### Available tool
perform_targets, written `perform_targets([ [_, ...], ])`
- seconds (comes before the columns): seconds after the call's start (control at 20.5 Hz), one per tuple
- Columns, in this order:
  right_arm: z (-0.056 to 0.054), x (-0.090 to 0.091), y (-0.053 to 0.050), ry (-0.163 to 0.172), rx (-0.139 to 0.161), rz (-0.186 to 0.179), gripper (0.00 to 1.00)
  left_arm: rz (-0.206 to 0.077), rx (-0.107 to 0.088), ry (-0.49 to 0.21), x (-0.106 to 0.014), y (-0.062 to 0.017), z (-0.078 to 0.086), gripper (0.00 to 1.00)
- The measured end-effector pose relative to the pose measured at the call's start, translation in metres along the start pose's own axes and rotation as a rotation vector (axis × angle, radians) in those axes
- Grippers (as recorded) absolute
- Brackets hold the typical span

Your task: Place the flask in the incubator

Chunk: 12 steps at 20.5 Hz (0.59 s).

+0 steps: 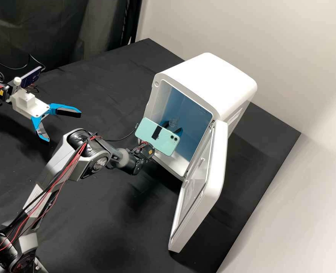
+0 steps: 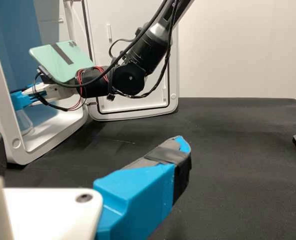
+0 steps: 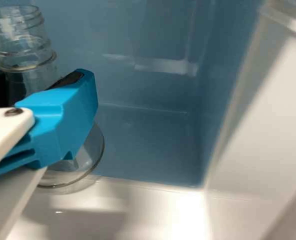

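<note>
R gripper [image 1: 175, 131] clamped on flask [image 3: 21, 47], inside incubator [image 1: 213, 79] at frame centre; flask base looks at or just above the floor. L gripper [image 1: 62, 125] splayed, empty, upper left. Step: set-down. Next, prob.: settle flask, let go, back out straight, clear of door [image 1: 202, 182].

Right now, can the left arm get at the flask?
Probably not: the right arm blocks the incubator opening, right gripper shut on the flask; the left gripper hangs open across the bench.
</note>
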Motion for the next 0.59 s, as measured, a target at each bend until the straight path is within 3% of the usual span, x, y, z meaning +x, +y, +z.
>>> perform_targets([
  [0.24, 0.01, 0.002, 0.006, -0.015, 0.006, 0.023, 0.0, 0.0, 0.0, -0.002, 0.0, -0.0001, 0.0, 1.0],
  [0.59, 0.021, 0.008, 0.005, -0.023, 0.008, 0.033, 0.0, 0.0, 0.0, -0.002, 0.0, -0.0001, 0.0, 1.0],
])
